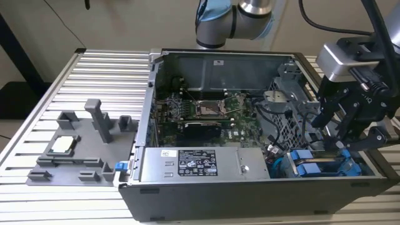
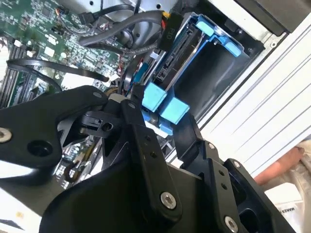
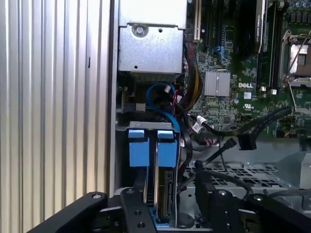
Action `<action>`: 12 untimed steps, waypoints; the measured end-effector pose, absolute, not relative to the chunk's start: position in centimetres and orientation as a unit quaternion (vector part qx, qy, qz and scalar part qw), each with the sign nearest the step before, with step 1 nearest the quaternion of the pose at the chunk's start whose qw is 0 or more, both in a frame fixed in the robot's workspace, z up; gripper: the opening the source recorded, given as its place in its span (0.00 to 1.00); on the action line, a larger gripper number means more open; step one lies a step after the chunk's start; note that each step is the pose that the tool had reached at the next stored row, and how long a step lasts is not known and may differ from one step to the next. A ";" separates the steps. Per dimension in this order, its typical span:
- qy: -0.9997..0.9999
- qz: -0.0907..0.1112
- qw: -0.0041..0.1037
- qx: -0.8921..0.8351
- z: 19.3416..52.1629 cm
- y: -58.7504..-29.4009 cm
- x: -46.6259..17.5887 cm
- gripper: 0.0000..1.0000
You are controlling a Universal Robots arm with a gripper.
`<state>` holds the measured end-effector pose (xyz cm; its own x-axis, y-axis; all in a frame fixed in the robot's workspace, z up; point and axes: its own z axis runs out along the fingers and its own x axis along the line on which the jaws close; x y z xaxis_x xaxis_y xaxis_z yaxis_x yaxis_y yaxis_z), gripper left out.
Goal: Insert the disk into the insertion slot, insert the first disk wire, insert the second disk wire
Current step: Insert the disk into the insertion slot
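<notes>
The disk stands edge-on in the insertion slot of the grey drive cage, beside a second blue-tabbed unit. Its blue frame and connector edge show in the second wrist view. My gripper hangs over the cage at the exterior view's right. In the first wrist view its black fingers stand on either side of the disk with a gap on each side, so my gripper is open. A loose black cable with a plug lies nearby; I cannot tell which disk wire it is.
The open computer case lies on a slatted metal table. Inside are the motherboard, a silver power supply and a blue cable loop close to the cage. A grey fixture with small parts sits at the exterior view's left.
</notes>
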<state>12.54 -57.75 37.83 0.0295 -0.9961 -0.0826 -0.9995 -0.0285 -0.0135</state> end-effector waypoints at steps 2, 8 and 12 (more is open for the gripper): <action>0.695 0.030 0.051 -0.716 37.8 -57.8 12.5 0.53; 0.688 0.040 0.090 -0.719 37.8 -57.8 12.6 0.53; 0.675 0.042 0.090 -0.732 37.8 -57.8 12.8 0.53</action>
<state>12.85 -57.77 37.83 0.0863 -0.9794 -0.1823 -0.9945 -0.0738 -0.0745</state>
